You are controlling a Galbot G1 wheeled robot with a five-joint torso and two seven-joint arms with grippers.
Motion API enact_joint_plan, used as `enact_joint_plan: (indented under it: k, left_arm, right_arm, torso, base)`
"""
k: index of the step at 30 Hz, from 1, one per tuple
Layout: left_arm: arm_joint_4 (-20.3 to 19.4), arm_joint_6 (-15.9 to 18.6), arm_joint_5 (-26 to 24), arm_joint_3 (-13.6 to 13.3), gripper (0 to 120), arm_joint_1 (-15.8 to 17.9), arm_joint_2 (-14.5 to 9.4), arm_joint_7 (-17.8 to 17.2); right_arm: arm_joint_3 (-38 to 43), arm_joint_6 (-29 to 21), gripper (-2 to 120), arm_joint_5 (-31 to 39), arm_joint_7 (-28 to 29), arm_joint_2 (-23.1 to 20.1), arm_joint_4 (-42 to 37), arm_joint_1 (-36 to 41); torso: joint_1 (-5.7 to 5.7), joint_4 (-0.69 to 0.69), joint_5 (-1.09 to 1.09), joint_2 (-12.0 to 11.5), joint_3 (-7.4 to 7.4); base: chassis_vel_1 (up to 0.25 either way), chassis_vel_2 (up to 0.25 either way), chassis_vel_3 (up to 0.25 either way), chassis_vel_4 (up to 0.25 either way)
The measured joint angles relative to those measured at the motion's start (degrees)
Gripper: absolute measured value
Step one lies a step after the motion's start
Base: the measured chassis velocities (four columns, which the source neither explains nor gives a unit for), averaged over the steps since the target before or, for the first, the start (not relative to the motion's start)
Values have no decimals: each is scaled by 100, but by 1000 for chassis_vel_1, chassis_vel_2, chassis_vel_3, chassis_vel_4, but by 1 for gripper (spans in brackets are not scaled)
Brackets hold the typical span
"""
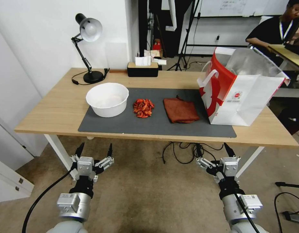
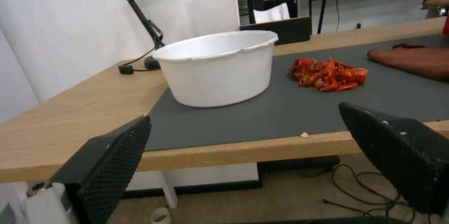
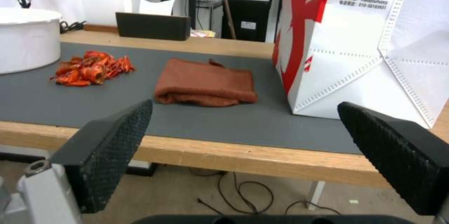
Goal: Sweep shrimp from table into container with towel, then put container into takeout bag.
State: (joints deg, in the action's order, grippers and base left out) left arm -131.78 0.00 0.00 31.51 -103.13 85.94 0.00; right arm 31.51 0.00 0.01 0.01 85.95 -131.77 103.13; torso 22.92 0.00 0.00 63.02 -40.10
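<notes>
Both grippers, left (image 1: 94, 150) and right (image 1: 213, 150), hang wide open in front of the table (image 1: 55, 106) edge, untouched shrimp (image 1: 143, 107) piled between bowl (image 1: 107, 98) and towel (image 1: 180, 110), bag (image 1: 240, 97) standing ready beyond

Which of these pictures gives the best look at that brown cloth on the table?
The right wrist view: the towel lies whole and close, its folded layers visible. The head view shows the whole towel from above, farther off. The left wrist view catches one end at its edge.
</notes>
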Motion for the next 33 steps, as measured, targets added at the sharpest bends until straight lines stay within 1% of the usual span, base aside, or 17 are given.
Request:
enact_joint_plan:
  k: [27, 29, 30, 31, 32, 33]
  left_arm:
    - [0, 0, 0, 0, 100, 0, 0, 0]
    - [6, 10, -23, -5, 100, 28, -18, -8]
    - [31, 60, -109, -33, 100, 112, -74, -37]
    - [31, 60, -109, -33, 100, 112, -74, -37]
    - [84, 175, -310, -96, 100, 307, -195, -109]
    - [137, 296, -510, -159, 100, 495, -324, -185]
  right_arm:
    - [0, -17, 100, 0, -7, 1, 1, -13]
    - [-6, -173, 100, 26, -97, 50, 78, -130]
    - [-24, -420, 100, 73, -237, 128, 204, -305]
    - [-24, -420, 100, 73, -237, 128, 204, -305]
    - [-56, -719, 100, 133, -414, 229, 362, -536]
    - [-66, -865, 100, 215, -511, 293, 455, -666]
  torso:
    - [0, -1, 0, 0, 0]
    - [0, -1, -3, 1, 0]
    - [-1, 1, 0, 0, 0]
    - [-1, 1, 0, 0, 0]
    - [-1, 3, 5, 0, 0]
    - [0, 3, 4, 0, -1]
  base:
    - [0, 0, 0, 0]
    - [0, 0, 0, 0]
    - [0, 0, 0, 0]
    - [0, 0, 0, 0]
    - [0, 0, 0, 0]
    - [0, 0, 0, 0]
